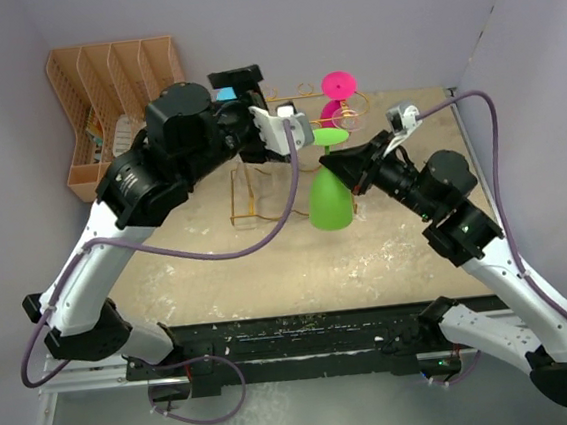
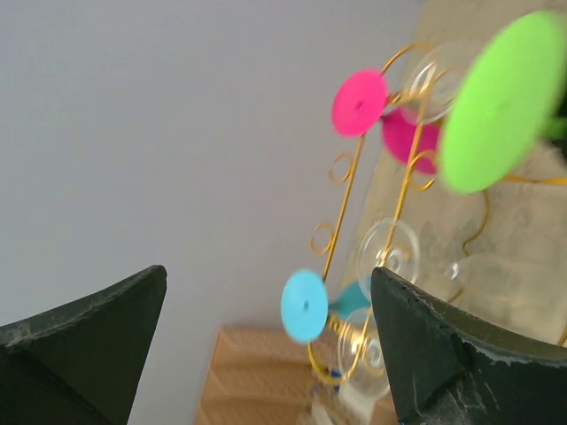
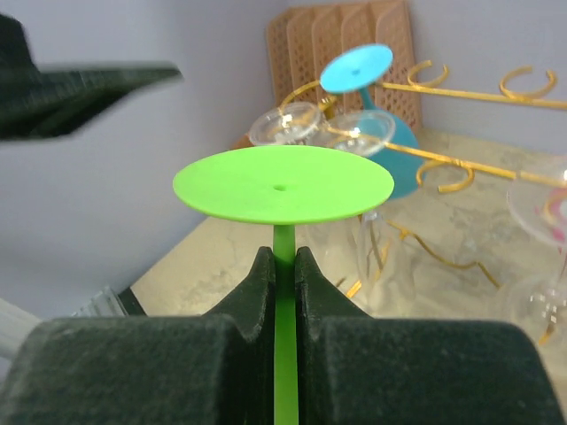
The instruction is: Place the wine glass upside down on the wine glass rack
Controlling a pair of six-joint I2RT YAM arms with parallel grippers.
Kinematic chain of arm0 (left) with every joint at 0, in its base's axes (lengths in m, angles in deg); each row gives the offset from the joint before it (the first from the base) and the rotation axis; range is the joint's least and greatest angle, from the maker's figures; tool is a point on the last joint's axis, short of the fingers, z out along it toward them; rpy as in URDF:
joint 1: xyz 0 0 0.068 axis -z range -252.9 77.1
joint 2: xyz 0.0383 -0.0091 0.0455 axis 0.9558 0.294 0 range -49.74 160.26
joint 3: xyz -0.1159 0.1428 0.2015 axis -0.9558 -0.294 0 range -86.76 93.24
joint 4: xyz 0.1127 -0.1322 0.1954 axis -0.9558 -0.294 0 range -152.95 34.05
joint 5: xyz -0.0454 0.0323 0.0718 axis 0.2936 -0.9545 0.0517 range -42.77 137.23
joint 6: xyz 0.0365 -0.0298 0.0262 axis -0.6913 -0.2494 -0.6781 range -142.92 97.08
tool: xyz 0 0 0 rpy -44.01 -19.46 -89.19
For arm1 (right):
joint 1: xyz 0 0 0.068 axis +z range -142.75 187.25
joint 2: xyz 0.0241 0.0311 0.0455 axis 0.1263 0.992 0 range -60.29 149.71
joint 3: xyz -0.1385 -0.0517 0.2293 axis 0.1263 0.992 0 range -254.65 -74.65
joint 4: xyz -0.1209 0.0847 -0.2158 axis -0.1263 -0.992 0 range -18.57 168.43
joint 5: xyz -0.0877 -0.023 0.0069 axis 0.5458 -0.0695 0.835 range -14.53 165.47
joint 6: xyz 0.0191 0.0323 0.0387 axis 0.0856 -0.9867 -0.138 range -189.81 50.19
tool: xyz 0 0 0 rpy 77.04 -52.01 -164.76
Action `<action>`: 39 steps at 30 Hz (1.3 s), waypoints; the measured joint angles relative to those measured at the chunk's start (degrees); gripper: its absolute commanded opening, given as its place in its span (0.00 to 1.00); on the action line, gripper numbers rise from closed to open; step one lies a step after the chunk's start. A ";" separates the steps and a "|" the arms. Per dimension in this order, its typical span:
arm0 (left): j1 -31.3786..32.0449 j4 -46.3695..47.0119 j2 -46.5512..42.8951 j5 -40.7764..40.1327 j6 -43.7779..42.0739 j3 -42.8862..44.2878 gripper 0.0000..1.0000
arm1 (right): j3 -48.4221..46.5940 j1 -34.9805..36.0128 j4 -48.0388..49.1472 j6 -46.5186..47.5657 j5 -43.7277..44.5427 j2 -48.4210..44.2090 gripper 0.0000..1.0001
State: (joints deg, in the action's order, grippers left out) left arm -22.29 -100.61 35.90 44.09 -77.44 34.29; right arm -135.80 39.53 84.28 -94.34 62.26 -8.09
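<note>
My right gripper point(image 1: 348, 169) is shut on the stem of a green wine glass point(image 1: 330, 203) and holds it upside down, foot up, above the table. In the right wrist view the fingers point(image 3: 261, 274) pinch the stem just under the round foot point(image 3: 283, 183). The golden wire rack point(image 1: 248, 216) stands behind and to the left of the glass. Its looped top rail shows in the left wrist view point(image 2: 341, 208) and the right wrist view point(image 3: 461, 93). The glass is beside the rack, apart from it. My left gripper point(image 1: 290, 126) is open and empty, raised near the rack top point(image 2: 266, 345).
A pink glass point(image 1: 340, 84), a blue glass point(image 3: 356, 67) and clear glasses point(image 3: 285, 124) hang upside down on the rack. A peach slotted file organizer point(image 1: 111, 88) stands at the back left corner. Walls close in on the left, right and back.
</note>
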 measured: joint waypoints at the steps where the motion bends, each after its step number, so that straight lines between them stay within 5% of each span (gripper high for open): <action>1: 0.17 0.00 -0.55 -3.10 1.22 -0.07 0.99 | 1.66 1.03 -0.13 -0.02 2.01 -0.94 0.00; 8: -1.33 1.27 -11.08 -19.58 9.35 -8.39 0.99 | 4.22 8.76 3.04 3.63 17.92 -2.93 0.00; 17: -8.96 0.02 -12.59 -24.48 24.61 2.58 0.99 | 5.64 24.24 12.70 17.49 44.04 10.56 0.00; 23: -8.96 -3.06 -10.93 -24.98 30.29 12.09 0.99 | 7.72 27.34 19.54 26.88 57.83 15.30 0.00; 39: -12.41 -11.67 -7.82 -25.42 35.71 20.09 0.99 | 8.66 24.76 29.29 30.10 60.57 17.03 0.00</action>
State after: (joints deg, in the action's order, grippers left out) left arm -34.71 -112.28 28.08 18.67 -41.73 54.38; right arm -127.14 64.29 113.57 -64.25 122.82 8.94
